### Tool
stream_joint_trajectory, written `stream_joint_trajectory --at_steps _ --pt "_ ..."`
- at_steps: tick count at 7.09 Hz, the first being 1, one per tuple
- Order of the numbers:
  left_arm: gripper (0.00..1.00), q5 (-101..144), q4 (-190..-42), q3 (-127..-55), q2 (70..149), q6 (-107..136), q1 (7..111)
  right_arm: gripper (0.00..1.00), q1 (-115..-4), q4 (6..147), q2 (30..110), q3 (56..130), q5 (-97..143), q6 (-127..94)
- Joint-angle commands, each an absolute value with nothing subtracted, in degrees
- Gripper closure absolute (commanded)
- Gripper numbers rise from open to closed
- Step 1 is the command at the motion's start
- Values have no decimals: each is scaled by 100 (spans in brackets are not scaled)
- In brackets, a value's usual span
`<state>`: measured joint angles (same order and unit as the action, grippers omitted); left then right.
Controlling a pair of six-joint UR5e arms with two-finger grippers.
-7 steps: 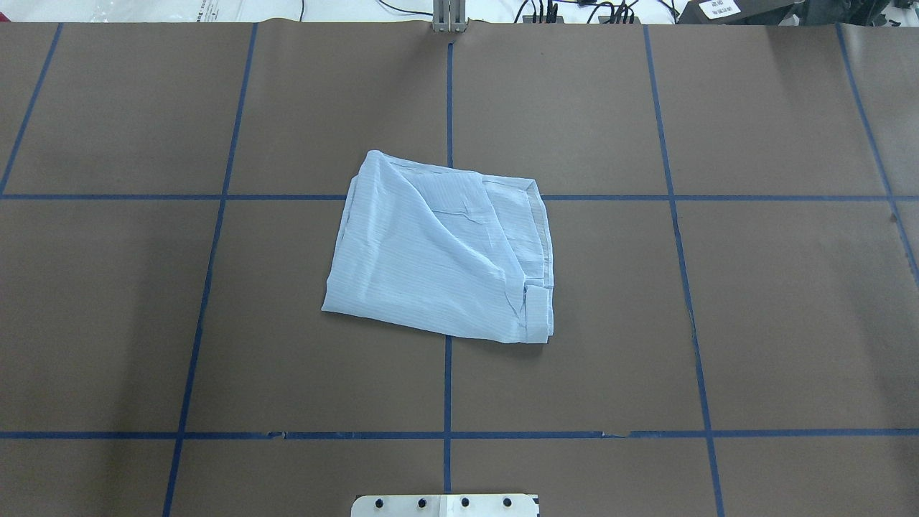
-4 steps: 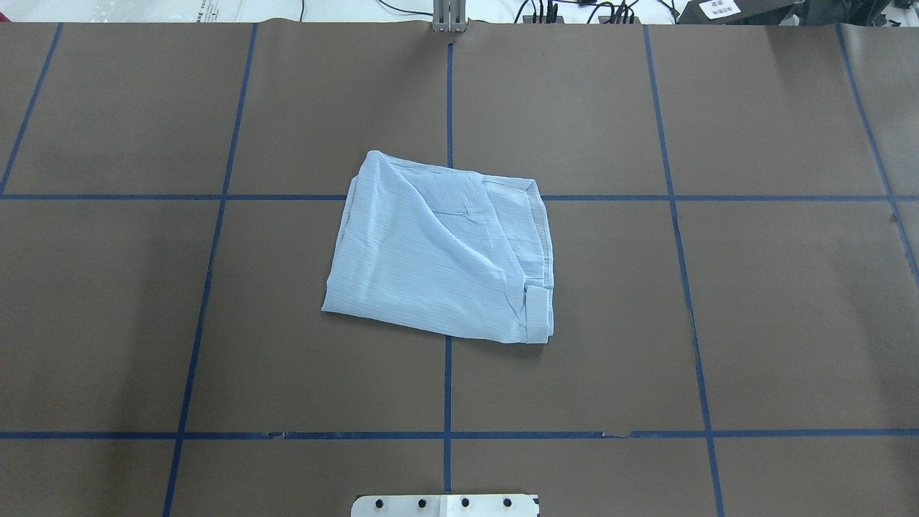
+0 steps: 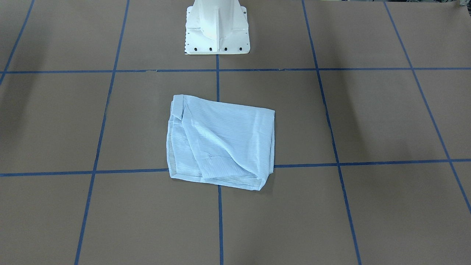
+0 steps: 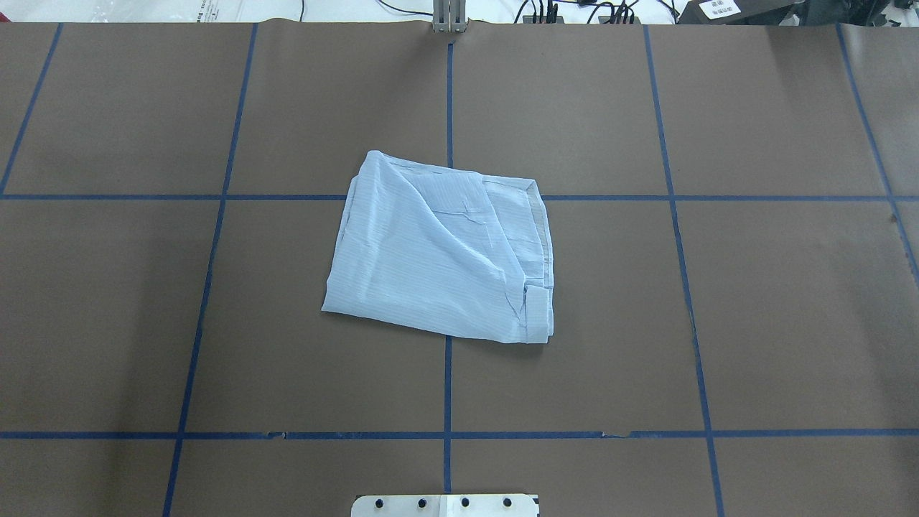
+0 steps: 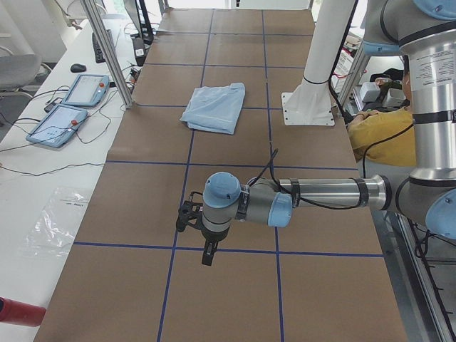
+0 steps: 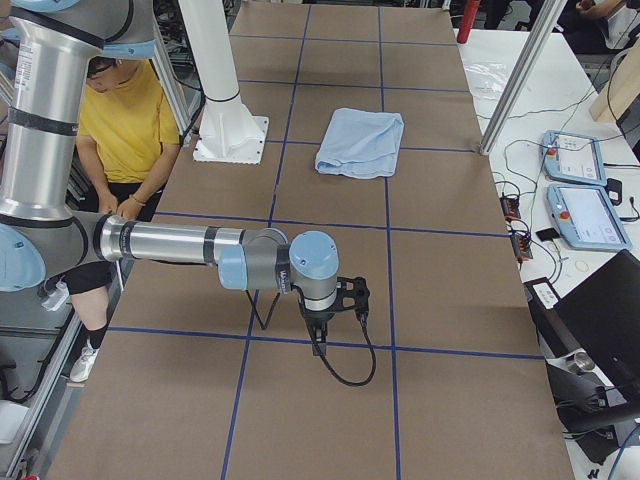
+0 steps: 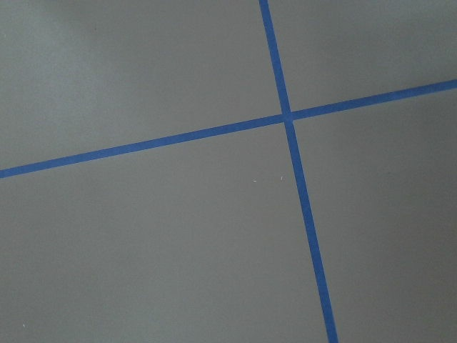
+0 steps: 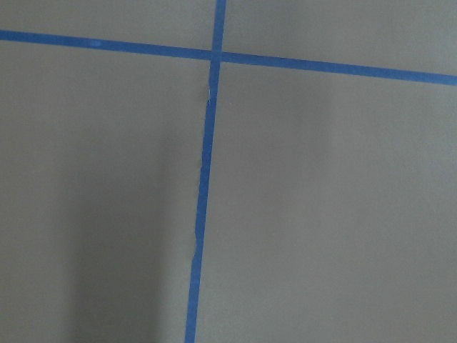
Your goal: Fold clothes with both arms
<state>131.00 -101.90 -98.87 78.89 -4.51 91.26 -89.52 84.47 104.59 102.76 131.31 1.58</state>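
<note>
The light blue pinstriped shirt (image 4: pixel 438 251) (image 5: pixel 214 108) (image 6: pixel 360 142) lies folded into a rough rectangle at the middle of the brown table, and it also shows in the front-facing view (image 3: pixel 220 141). In the side views it lies far from both arms. My left gripper (image 5: pixel 206 258) hangs over bare table at the table's left end, nothing seen in it. My right gripper (image 6: pixel 319 345) hangs over bare table at the right end. I cannot tell whether either is open or shut. Both wrist views show only brown table and blue tape lines.
The white pedestal base (image 3: pixel 217 33) stands at the table's near edge in front of the shirt. A person in yellow (image 6: pixel 130 120) sits beside it. Teach pendants (image 5: pixel 68 107) and cables lie on the white bench past the far edge. A metal post (image 5: pixel 107 50) stands there.
</note>
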Motion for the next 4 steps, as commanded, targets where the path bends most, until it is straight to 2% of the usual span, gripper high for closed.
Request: stream_joint_trajectory --at_steps 1,4 --pt "0 13113 -10222 -9870 7884 -492 9123 0 -8947 8394 10450 10222 13131 167" --pt "0 13113 -10230 -9879 7884 -501 9123 0 -8947 8385 10380 10169 13122 167"
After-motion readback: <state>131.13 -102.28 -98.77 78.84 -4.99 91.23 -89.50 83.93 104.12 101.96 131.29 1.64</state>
